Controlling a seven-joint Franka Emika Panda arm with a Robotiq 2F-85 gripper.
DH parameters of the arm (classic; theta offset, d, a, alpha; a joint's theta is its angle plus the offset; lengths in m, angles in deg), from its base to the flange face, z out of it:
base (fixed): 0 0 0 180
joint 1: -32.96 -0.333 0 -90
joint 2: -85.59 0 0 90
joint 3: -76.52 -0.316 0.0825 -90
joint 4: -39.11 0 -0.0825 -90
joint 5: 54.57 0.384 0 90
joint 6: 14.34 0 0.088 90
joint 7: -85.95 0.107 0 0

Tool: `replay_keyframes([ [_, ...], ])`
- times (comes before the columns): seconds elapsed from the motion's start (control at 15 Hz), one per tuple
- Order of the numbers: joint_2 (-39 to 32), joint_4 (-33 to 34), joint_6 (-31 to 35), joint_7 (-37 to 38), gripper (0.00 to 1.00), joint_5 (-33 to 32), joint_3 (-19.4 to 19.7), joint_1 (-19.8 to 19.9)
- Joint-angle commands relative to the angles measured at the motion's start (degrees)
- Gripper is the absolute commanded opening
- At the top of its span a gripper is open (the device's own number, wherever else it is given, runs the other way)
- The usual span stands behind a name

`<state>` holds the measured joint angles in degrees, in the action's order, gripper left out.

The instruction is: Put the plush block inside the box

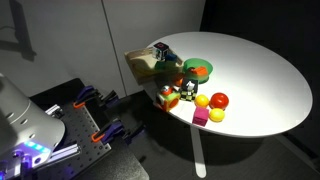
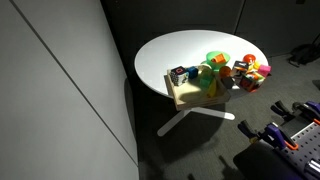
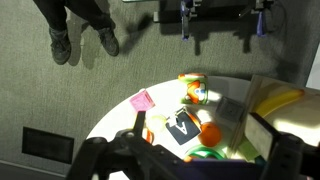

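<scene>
Probably light and squashy, the red-yellow-green plush block (image 3: pixel 193 90), beside the shallow tan cardboard box (image 3: pixel 270 100), suits the empty, wide-spread gripper (image 3: pixel 185 160) pinching opposite faces.

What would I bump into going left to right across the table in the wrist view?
Magenta cube → dark cube with white marks → orange ball → cardboard box.

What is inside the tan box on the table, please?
A yellow-green item lies in the box; the plush block sits outside it. The box floor under that item is covered.
</scene>
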<state>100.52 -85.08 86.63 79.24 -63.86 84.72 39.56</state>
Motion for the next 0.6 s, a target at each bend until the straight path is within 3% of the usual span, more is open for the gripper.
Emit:
replay_keyframes([
  [0.0,1.6,-5.9,7.8,3.5,1.0,0.2,-1.0,-0.1],
  [0.27,1.5,-10.5,15.0,5.6,1.0,0.4,-1.6,0.1],
  [0.53,0.0,-10.4,14.6,4.4,1.0,0.0,-1.5,0.1],
])
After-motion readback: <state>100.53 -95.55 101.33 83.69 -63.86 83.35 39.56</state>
